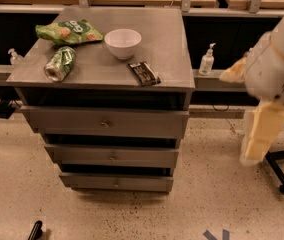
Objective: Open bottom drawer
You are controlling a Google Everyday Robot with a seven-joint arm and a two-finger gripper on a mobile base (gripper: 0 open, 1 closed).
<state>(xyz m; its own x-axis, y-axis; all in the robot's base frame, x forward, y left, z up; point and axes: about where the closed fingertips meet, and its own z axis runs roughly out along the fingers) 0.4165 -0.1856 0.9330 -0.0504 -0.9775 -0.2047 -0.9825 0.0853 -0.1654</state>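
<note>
Right now the bottom drawer [117, 182] sits lowest in the grey cabinet, just above the speckled floor [22, 194]. Its flat front carries one small round knob [116, 185] at the middle. Above it come the middle drawer [113, 155] and the top drawer [104, 122], with a dark gap over each front. Nothing touches the bottom drawer.

Off to the right, the white arm [277, 64] fills the edge of the view. The pale claw [256, 151] hangs down from it, beside the cabinet and well apart from all three drawers. It sits higher than the top of the cabinet. The claw is wide open; it holds nothing that shows.

On the worktop [167, 44] a green chip bag [67, 32] lies at the back left. A green can [59, 64] lies on its side nearer the front left. A white bowl [123, 42] stands upright near the middle. A dark snack bar [143, 73] lies just in front of the bowl, to its right.

Behind the cabinet, a pump bottle [207, 61] stands on a ledge to the right.
</note>
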